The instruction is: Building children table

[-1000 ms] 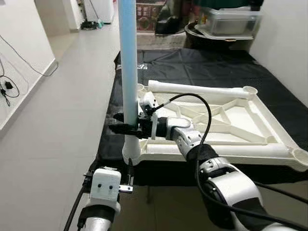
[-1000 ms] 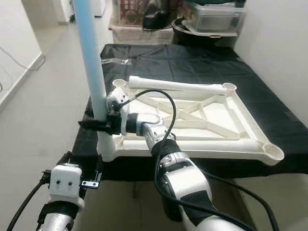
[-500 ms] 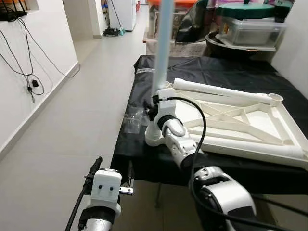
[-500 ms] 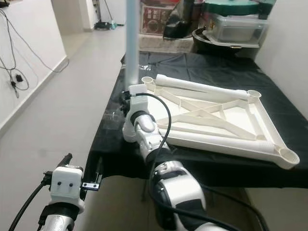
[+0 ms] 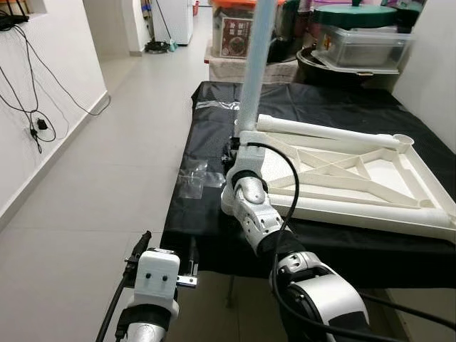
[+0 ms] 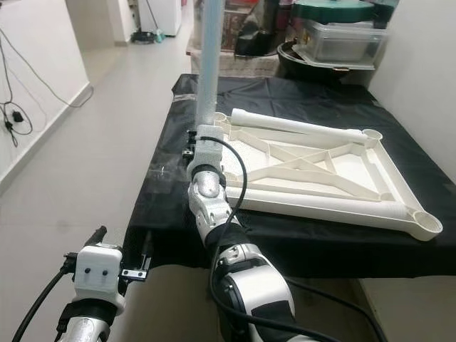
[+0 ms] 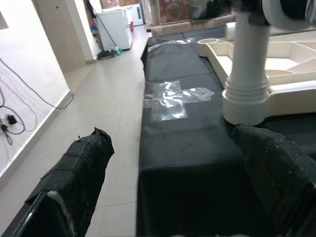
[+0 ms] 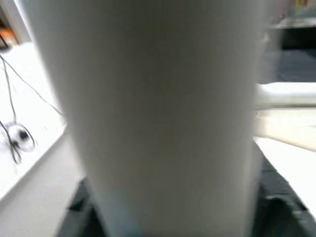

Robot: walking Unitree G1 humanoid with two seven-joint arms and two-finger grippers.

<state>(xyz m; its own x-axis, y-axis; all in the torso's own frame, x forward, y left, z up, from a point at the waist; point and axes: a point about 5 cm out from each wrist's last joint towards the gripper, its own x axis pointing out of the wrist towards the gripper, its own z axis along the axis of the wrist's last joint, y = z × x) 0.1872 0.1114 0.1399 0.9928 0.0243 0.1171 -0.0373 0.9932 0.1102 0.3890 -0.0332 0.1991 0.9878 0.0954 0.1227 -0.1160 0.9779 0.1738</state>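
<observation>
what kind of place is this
Probably a home hallway or utility space used for storage: pale tiled floor, stacked plastic storage bins, and a white appliance down the corridor with a mop beside it.

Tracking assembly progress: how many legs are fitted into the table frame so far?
1: the pale blue leg, upright in the frame's near-left socket, right pincer at its base. Far-left socket, far-right socket and near-right socket are open.

Tabletop upside down on mat; leg upright at its near-left corner; clear tape left.
</observation>
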